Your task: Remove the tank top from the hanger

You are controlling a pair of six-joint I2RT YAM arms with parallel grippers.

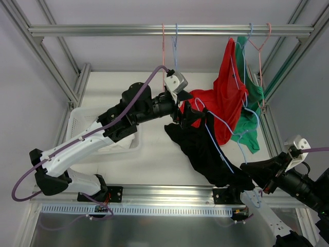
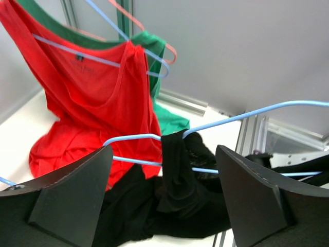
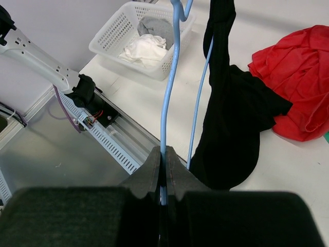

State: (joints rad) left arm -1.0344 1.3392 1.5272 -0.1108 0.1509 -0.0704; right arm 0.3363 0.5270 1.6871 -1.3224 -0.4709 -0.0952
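The black tank top [image 1: 203, 149] is thin, limp cloth. I expect it to be light, to sag and stretch, and to snag on wire rather than slide off in one piece. The body offers nothing firm, so I judge the best place to take it is the strap [image 2: 174, 164], right where it bunches over the shoulder of the blue hanger [image 3: 169, 92]. The garment hangs from that hanger by this strap. The rest droops below the hanger and appears to reach the counter [image 1: 154, 159].

The right jaws are clenched on the blue hanger's wire well away from its hook, gripping the hanger and nothing else.

The left jaws are spread wide and hold nothing. They sit level with the hanger's shoulder, with the strap in the gap between them, and neither side touches the cloth as far as I can see.

Beyond the hanger, a red tank top [image 2: 92, 98] hangs on another hanger. It is near enough that I must keep the left jaws from catching it.
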